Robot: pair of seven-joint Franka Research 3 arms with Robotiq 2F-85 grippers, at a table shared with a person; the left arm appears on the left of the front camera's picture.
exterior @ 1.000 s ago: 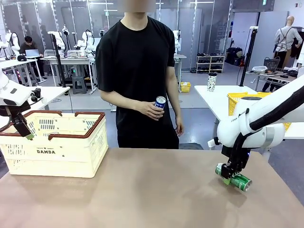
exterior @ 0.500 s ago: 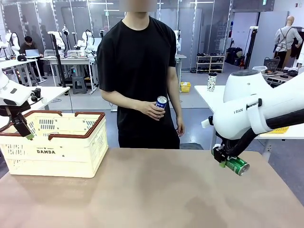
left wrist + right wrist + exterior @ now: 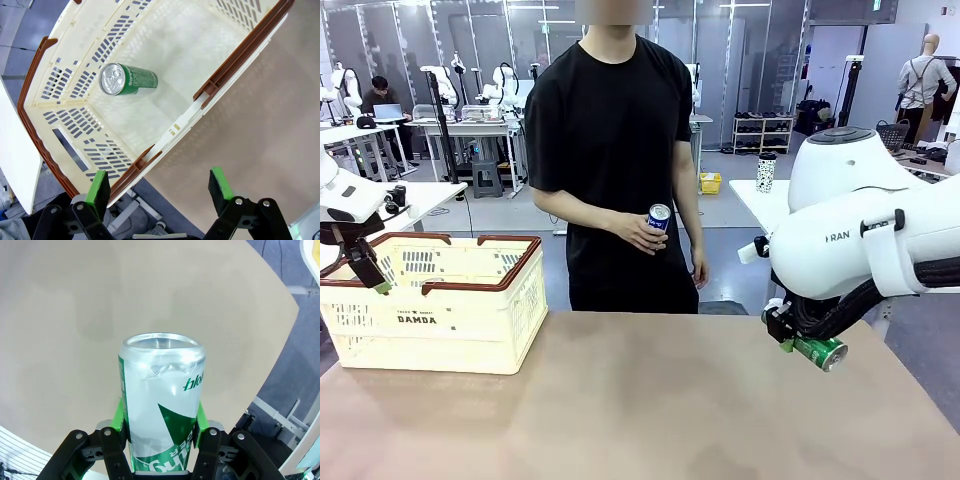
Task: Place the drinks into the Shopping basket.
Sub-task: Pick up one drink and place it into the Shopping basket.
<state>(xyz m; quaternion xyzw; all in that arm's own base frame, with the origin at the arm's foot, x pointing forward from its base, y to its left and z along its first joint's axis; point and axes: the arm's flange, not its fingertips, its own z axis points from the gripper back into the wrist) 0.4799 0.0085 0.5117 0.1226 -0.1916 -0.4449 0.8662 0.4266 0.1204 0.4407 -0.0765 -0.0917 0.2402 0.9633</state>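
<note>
Front view: the right gripper (image 3: 790, 340) holds a green can (image 3: 818, 350) clamped and tilted, clear above the tan table (image 3: 620, 400) near its right edge. Open tabletop separates it from the Shopping basket (image 3: 430, 305) at the left. The left gripper (image 3: 375, 278) hangs over the basket's left rim. A person's hand (image 3: 638, 232) holds a blue can (image 3: 658, 216) beyond the far edge.

Left wrist view: the left gripper (image 3: 159, 185) stands spread and empty over the basket's (image 3: 30, 107) brown rim. A second green can (image 3: 127, 80) stands upright inside, near a corner.

Right wrist view: the right gripper's (image 3: 160, 415) pads grip the green can (image 3: 162, 395) on both sides, the table's (image 3: 75, 300) edge beyond.
</note>
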